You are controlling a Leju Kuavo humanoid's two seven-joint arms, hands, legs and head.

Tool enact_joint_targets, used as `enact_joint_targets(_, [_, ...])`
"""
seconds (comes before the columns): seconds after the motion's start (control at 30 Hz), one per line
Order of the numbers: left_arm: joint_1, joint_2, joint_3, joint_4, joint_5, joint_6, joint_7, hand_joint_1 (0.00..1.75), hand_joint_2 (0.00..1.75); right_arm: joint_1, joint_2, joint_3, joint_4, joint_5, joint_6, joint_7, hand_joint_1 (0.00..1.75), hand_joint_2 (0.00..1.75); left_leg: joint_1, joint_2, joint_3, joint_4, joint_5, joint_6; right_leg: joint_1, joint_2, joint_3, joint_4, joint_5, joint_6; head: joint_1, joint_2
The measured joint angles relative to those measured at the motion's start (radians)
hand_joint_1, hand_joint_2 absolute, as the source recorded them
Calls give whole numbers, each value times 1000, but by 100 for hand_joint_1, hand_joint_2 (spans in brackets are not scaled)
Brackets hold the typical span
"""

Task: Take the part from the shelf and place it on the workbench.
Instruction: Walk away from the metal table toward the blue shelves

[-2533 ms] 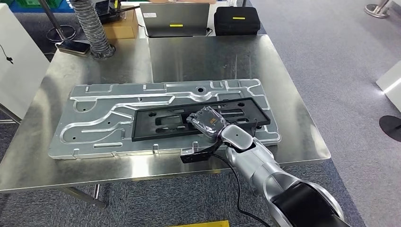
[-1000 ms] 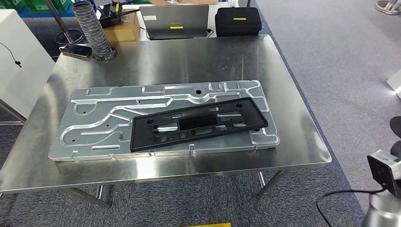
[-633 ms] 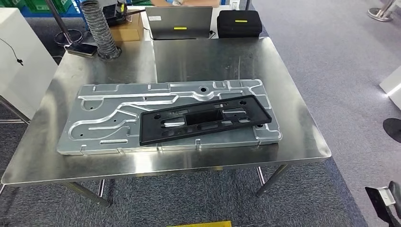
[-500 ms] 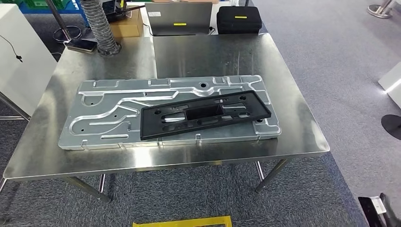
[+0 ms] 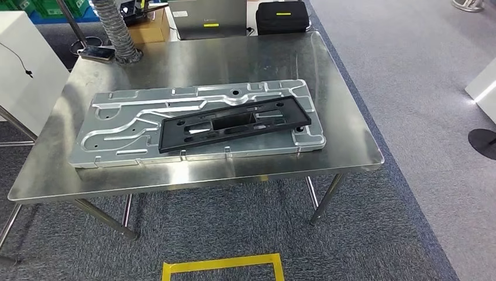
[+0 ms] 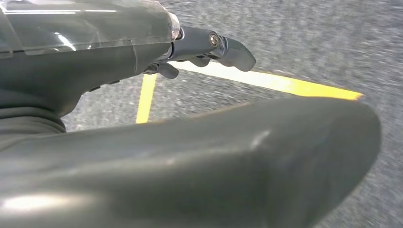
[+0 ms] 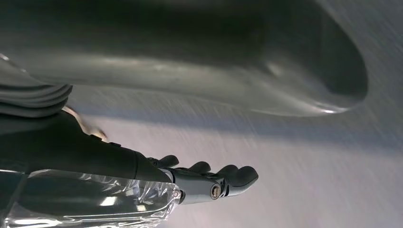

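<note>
Left hand [image 6: 199, 47] hung empty over carpet [image 6: 304, 42], fingers loosely extended, right hand [image 7: 209, 183] likewise, holding nothing, part [image 5: 233, 123] lay on workbench [image 5: 345, 134].

The left hand [image 6: 199, 47] is hanging low above the floor, holding nothing, its dark fingers [image 6: 233, 50] lying nearly straight and close together, with one shorter finger curling slightly beneath them. A clear plastic sleeve is covering the back of its wrist. The right hand [image 7: 204, 183] is likewise hanging free and holding nothing, its fingers [image 7: 240, 175] reaching out side by side with the tips bending gently, and the same clear wrapping is sitting over its wrist
</note>
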Motion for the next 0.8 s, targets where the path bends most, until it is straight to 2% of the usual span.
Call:
enact_joint_targets(0.03, [0, 0, 0, 0, 0, 2, 4, 0, 0, 0, 8, -1, 17, 12, 19, 24, 0, 0, -1, 0, 26, -8, 23, 3, 3, 0, -16, 5, 9, 0, 0, 0])
enact_joint_targets(0.07, [0, -1, 0, 0, 2, 4, 7, 0, 0, 0, 17, -1, 34, 27, 39, 47, 0, 0, -3, 0, 71, -52, 50, 9, 6, 0, -32, 10, 17, 0, 0, 0])
enact_joint_targets(0.1, [0, -2, 0, 0, 5, 6, 10, 0, 0, 0, 25, -1, 48, 41, 58, 66, 0, 0, -6, -1, 128, -123, 64, 16, 8, 0, -45, 17, 25, 2, 0, 0])
enact_joint_targets(0.13, [-2, -3, 0, 0, 9, 7, 11, 0, 0, -1, 33, -1, 61, 53, 77, 84, 0, 0, -9, 0, 183, -202, 63, 23, 10, 0, -56, 23, 31, 4, 0, 0])
enact_joint_targets(0.17, [-3, -6, 1, 0, 14, 8, 13, 0, 0, -2, 41, -1, 71, 63, 96, 99, 0, 0, -12, 0, 223, -263, 56, 28, 11, 0, -62, 27, 38, 8, 0, 0])
enact_joint_targets(0.2, [-4, -8, 2, 0, 17, 10, 14, 0, 0, -2, 47, 0, 81, 69, 113, 111, 0, 0, -14, 0, 244, -301, 46, 33, 11, 0, -65, 29, 46, 13, 0, 0])
enact_joint_targets(0.23, [-3, -11, 2, 0, 19, 11, 14, 0, 0, -3, 55, 0, 90, 73, 127, 121, 0, 0, -16, 0, 247, -316, 46, 36, 11, 0, -66, 28, 54, 19, 0, 0])
enact_joint_targets(0.27, [-2, -15, 3, 0, 20, 12, 15, 0, 0, -3, 61, 0, 98, 77, 136, 129, 0, 0, -14, 1, 240, -317, 55, 42, 9, 1, -68, 27, 61, 25, 0, 0])
enact_joint_targets(0.3, [-1, -19, 4, 1, 19, 14, 16, 0, 0, -3, 70, 1, 106, 83, 143, 135, 0, 0, -13, 4, 233, -320, 65, 49, 8, 2, -73, 32, 54, 30, 0, 0])
enact_joint_targets(0.33, [0, -22, 4, 1, 17, 15, 16, 0, 0, -3, 77, 3, 112, 88, 148, 138, 0, 0, -11, 6, 223, -324, 78, 56, 6, 3, -82, 50, 28, 36, 0, 0])
enact_joint_targets(0.37, [1, -24, 4, 2, 14, 16, 16, 0, 0, -2, 86, 5, 118, 92, 154, 139, 0, 0, -8, 8, 209, -326, 92, 61, 4, 5, -94, 86, -17, 41, 0, 0])
enact_joint_targets(0.43, [2, -25, 4, 2, 5, 17, 15, 0, 0, -5, 101, 9, 127, 94, 170, 133, 0, 0, -9, 10, 177, -325, 117, 65, -3, 5, -122, 205, -126, 50, 0, 0])
enact_joint_targets(0.47, [2, -24, 4, 2, -2, 17, 14, 0, 0, -7, 109, 11, 131, 93, 178, 127, 0, 0, -9, 11, 161, -324, 129, 62, -7, 4, -128, 264, -154, 55, 0, 0])
enact_joint_targets(0.5, [2, -23, 2, 2, -9, 16, 13, 0, 0, -10, 117, 12, 135, 92, 183, 121, 0, 0, -8, 11, 144, -321, 141, 60, -10, 4, -124, 303, -155, 59, 0, 0])
enact_joint_targets(0.53, [1, -22, 0, 2, -16, 14, 12, 0, 0, -12, 126, 13, 138, 91, 186, 116, 0, 0, -8, 12, 126, -317, 153, 57, -14, 4, -105, 311, -132, 62, 0, 0])
enact_joint_targets(0.57, [1, -20, -2, 2, -23, 12, 12, 0, 0, -14, 135, 14, 141, 90, 188, 108, 0, 0, -7, 12, 109, -312, 163, 53, -18, 3, -69, 284, -99, 64, 0, 0])
enact_joint_targets(0.6, [-1, -18, -5, 2, -30, 10, 12, 0, 0, -17, 142, 14, 143, 89, 190, 99, 0, 0, -6, 12, 93, -305, 172, 48, -20, 3, -17, 224, -74, 64, 0, 0])
enact_joint_targets(0.63, [-2, -15, -7, 2, -35, 8, 12, 0, 0, -21, 149, 15, 145, 87, 191, 89, 0, 0, -6, 12, 79, -297, 179, 42, -20, 3, 41, 144, -71, 63, 0, 0])
enact_joint_targets(0.67, [-4, -12, -9, 2, -40, 7, 12, 0, 0, -26, 155, 15, 147, 86, 192, 79, 0, 0, -6, 12, 69, -291, 186, 36, -18, 3, 91, 70, -82, 58, 0, 0])
enact_joint_targets(0.7, [-6, -8, -12, 2, -43, 7, 12, 0, 0, -31, 161, 16, 148, 85, 195, 71, 0, 0, -5, 12, 63, -287, 194, 29, -15, 3, 124, 16, -98, 52, 0, 0])
enact_joint_targets(0.73, [-7, -5, -14, 2, -45, 7, 12, 0, 0, -33, 166, 17, 150, 85, 198, 66, 0, 0, -5, 12, 60, -287, 203, 22, -11, 3, 136, -11, -110, 44, 0, 0])
enact_joint_targets(0.8, [-8, 4, -19, 2, -48, 8, 12, 0, 0, -35, 177, 20, 154, 89, 205, 72, 0, 0, -1, 11, 56, -287, 214, 7, -8, 1, 125, -16, -98, 25, 0, 0])
